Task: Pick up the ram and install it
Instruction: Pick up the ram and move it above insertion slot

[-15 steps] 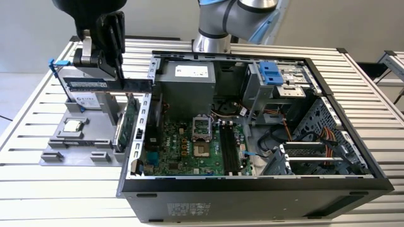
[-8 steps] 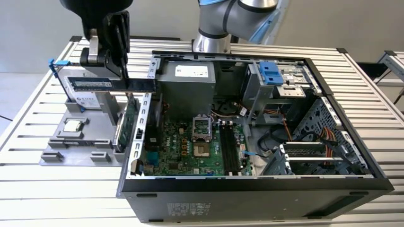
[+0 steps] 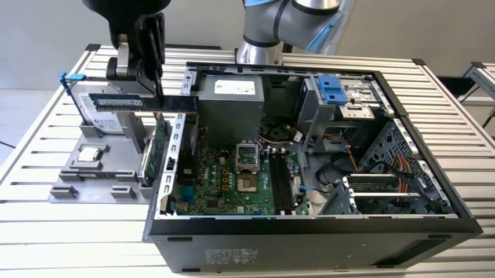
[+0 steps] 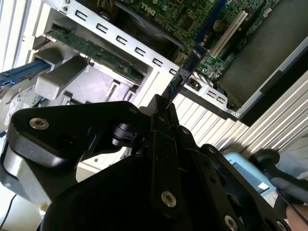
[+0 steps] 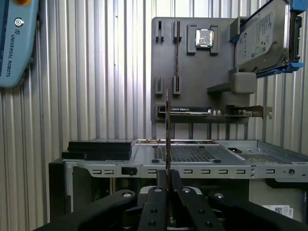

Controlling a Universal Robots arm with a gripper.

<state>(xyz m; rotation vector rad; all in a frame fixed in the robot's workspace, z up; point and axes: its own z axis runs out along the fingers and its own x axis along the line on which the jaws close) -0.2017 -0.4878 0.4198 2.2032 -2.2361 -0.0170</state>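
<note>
My gripper (image 3: 155, 94) is shut on the ram (image 3: 124, 103), a long dark-blue stick with a white sticker. I hold it level and on edge above the gap between the grey holder tray (image 3: 73, 188) and the open computer case (image 3: 402, 124). One end of the ram reaches over the case's wall. In the first wrist view the ram (image 5: 167, 130) shows edge-on, rising from between the black fingers (image 5: 156, 202). In the second wrist view the ram (image 4: 185, 72) sticks out past the gripper (image 4: 163, 103) toward the motherboard (image 4: 192, 19). The motherboard's dark memory slots (image 3: 280, 184) lie inside the case.
The holder tray carries a silver hard drive with blue clips (image 3: 104, 116), a processor chip (image 3: 90, 154) and an upright green card (image 3: 159, 153). A power supply (image 3: 232, 95) and drive cage (image 3: 340, 95) sit at the case's back. A teach pendant (image 5: 17, 43) lies on the slatted table.
</note>
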